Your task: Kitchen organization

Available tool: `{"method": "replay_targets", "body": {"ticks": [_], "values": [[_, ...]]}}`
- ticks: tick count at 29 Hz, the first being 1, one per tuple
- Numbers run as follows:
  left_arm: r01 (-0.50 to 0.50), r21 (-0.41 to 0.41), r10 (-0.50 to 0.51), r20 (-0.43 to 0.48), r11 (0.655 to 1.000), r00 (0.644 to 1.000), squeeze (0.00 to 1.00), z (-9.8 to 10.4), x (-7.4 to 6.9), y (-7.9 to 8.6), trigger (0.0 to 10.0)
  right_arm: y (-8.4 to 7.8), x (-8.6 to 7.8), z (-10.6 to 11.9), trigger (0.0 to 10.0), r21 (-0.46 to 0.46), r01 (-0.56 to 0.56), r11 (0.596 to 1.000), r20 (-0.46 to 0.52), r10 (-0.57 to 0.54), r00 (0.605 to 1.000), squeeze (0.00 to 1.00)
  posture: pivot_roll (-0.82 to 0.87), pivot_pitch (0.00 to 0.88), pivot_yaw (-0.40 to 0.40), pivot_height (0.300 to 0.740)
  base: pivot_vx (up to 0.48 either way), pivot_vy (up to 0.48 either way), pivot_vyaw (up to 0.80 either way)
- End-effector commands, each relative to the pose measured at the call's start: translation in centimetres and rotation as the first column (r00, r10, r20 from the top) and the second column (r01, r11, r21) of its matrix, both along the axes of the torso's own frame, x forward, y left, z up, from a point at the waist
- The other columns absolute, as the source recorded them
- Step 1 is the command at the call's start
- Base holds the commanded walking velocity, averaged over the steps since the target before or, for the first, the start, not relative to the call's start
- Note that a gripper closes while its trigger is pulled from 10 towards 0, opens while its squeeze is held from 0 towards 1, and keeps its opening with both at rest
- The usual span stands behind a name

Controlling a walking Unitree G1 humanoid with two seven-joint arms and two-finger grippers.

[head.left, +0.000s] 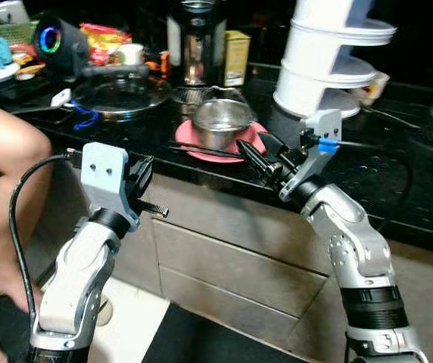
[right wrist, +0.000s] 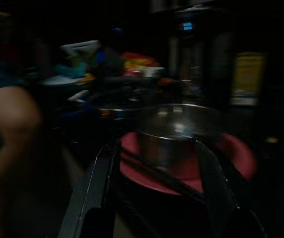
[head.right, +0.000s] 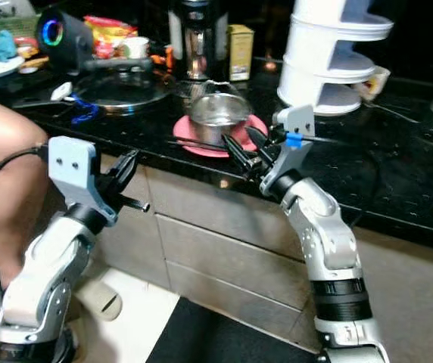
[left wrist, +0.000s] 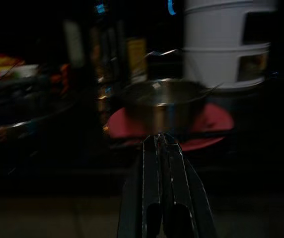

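A black stone counter (head.left: 398,189) above grey drawers (head.left: 232,265) carries a shiny steel pot (head.left: 221,122) on a red plate (head.left: 201,147), just ahead of the right end effector (head.left: 256,151), fingers spread. The left end effector (head.left: 147,185) hovers in front of the edge, fingers pressed together.

A round steel pot (head.left: 221,122) sits on a flat red plate (head.left: 190,140) near the front edge of the black stone counter (head.left: 383,181). Two thin dark chopsticks (head.left: 201,150) lie across the plate before the pot. Behind to the right stands a tall white tiered storage rack; to the left lies a round dark frying pan (head.left: 118,94).
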State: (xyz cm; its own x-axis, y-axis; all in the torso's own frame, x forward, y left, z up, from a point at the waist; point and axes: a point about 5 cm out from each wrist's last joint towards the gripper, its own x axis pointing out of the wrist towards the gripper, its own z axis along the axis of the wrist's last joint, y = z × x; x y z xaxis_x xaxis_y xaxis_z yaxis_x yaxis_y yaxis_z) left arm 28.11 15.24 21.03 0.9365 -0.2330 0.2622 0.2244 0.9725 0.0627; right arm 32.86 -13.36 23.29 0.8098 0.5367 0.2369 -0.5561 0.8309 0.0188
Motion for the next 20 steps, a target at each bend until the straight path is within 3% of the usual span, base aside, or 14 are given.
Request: {"method": "replay_targets", "body": {"ticks": [1,8,12,20], "values": [[-0.020,-0.001,0.020,0.001,1.000,1.000,0.00,0.0,0.2,0.3,10.0,0.3,0.0,-0.3,10.0,-0.019,-0.005,1.000,-0.007,0.005,1.000,0.00,0.02,0.000,-0.046,0.740,0.000,0.000,0.00],[-0.057,-0.006,0.057,0.001,0.998,0.998,0.00,0.0,0.2,0.7,10.0,0.6,0.1,-0.4,10.0,-0.031,-0.009,0.999,-0.007,0.009,1.000,0.00,0.03,0.000,-0.049,0.740,0.000,0.000,0.00],[-0.141,0.022,0.141,0.017,0.990,0.990,0.00,0.1,0.4,1.8,10.0,2.1,0.0,-0.5,10.0,-0.073,-0.030,0.997,0.013,0.031,0.999,0.00,0.03,0.000,-0.050,0.740,0.000,0.000,0.00],[-0.160,0.044,0.159,0.033,0.986,0.987,0.00,0.4,0.7,2.2,10.0,4.1,0.6,-0.9,10.0,-0.059,0.014,0.998,-0.005,-0.014,1.000,0.00,0.03,0.000,-0.054,0.740,0.000,0.000,0.00]]}}
